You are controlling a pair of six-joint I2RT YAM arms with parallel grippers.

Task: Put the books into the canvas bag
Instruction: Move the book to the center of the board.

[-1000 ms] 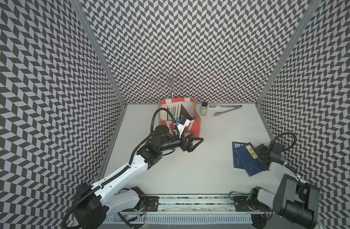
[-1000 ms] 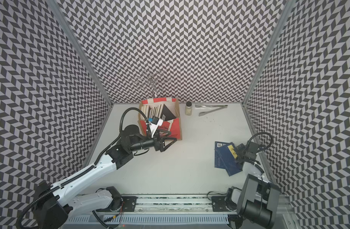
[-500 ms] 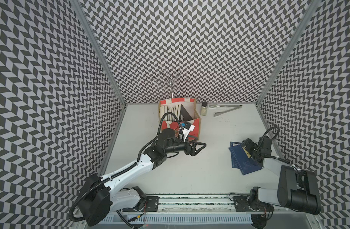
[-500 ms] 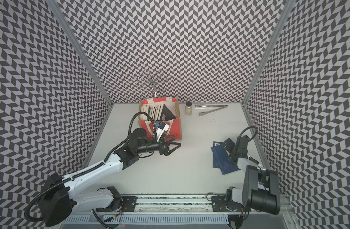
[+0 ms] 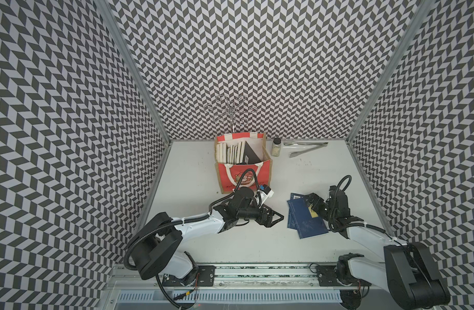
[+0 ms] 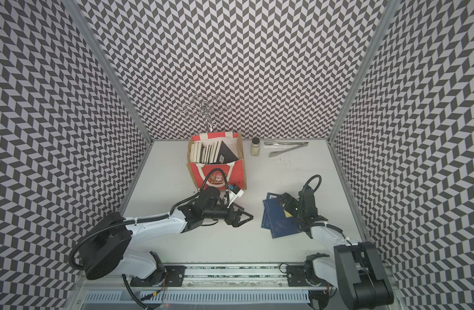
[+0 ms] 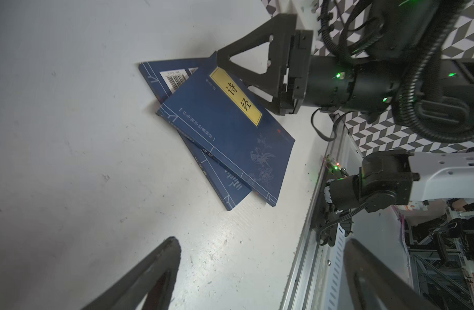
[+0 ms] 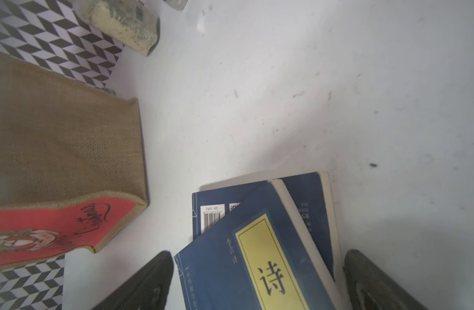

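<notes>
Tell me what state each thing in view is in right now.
canvas bag: upright, top open, partly filled.
books in the bag: standing on edge, a black one leaning.
top navy book: front cover up, askew on the lower one.
lower navy book: flat on the table, barcode up.
left gripper: open, empty.
right gripper: open, straddling the top navy book.
jar: upright, capped.
tongs: lying flat.

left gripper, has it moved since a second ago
Yes. The left gripper has drawn back from the front of the canvas bag, toward the robot's base and closer to the navy books. Its jaws are open.
</notes>
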